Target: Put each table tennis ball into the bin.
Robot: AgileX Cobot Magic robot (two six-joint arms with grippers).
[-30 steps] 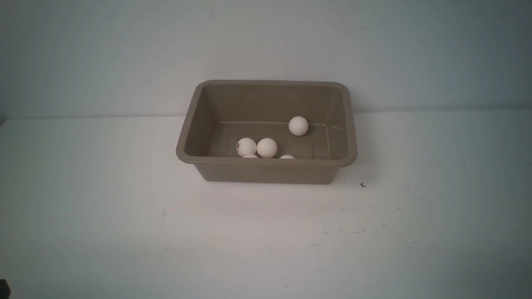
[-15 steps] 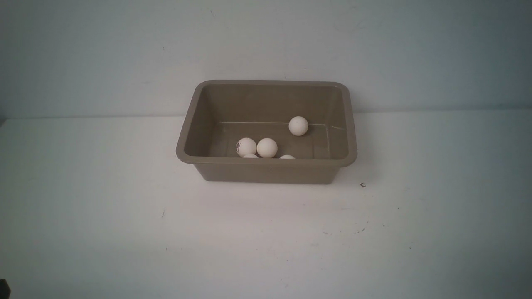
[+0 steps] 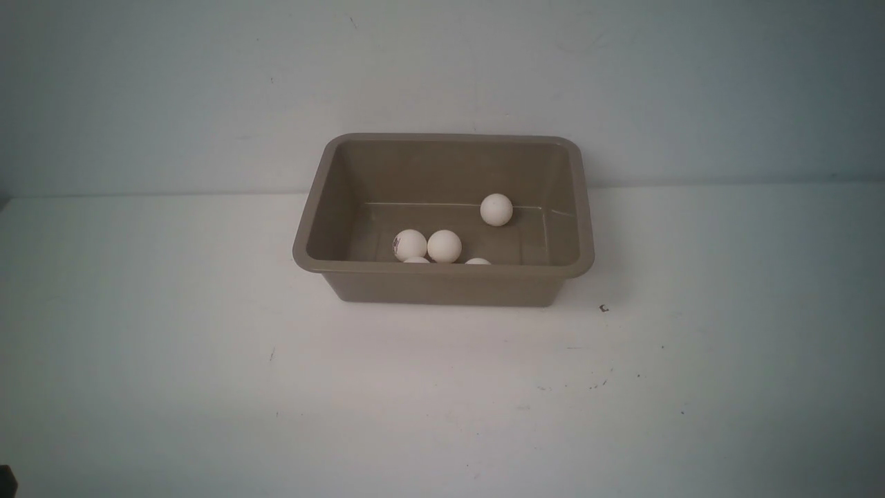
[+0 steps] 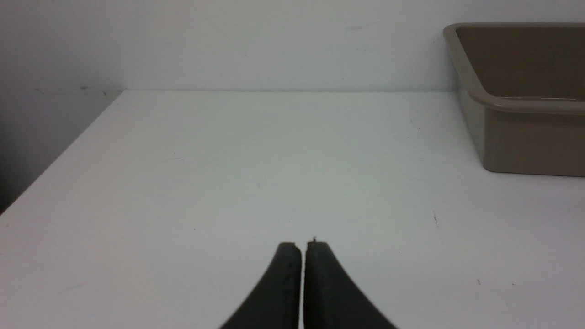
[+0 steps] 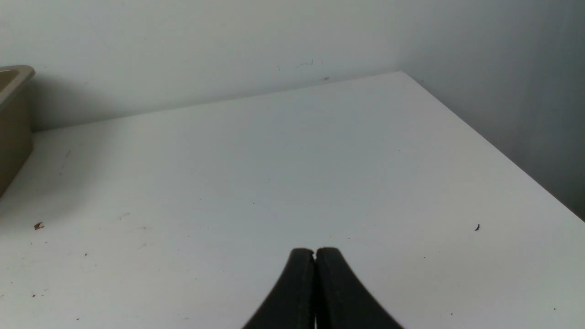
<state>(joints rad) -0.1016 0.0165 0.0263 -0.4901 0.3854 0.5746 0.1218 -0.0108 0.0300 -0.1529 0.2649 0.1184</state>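
The taupe-brown bin [image 3: 442, 271] stands at the back middle of the white table. Several off-white table tennis balls lie inside it: one [image 3: 496, 209] by the far wall, a smudged one [image 3: 410, 245] and another [image 3: 444, 245] side by side, and two more, one [image 3: 416, 260] and one [image 3: 477, 261], half hidden behind the near rim. My left gripper [image 4: 303, 246] is shut and empty, low over the table, to the left of the bin [image 4: 521, 137]. My right gripper [image 5: 315, 252] is shut and empty, to the right of the bin [image 5: 11, 123]. Only the tip of my left gripper shows in the front view.
The white table [image 3: 442, 401] meets a pale wall [image 3: 442, 69] right behind the bin. The table's left edge [image 4: 59, 155] and right edge [image 5: 493, 146] show in the wrist views. Small dark specks, one of them [image 3: 603, 308] near the bin, mark the surface.
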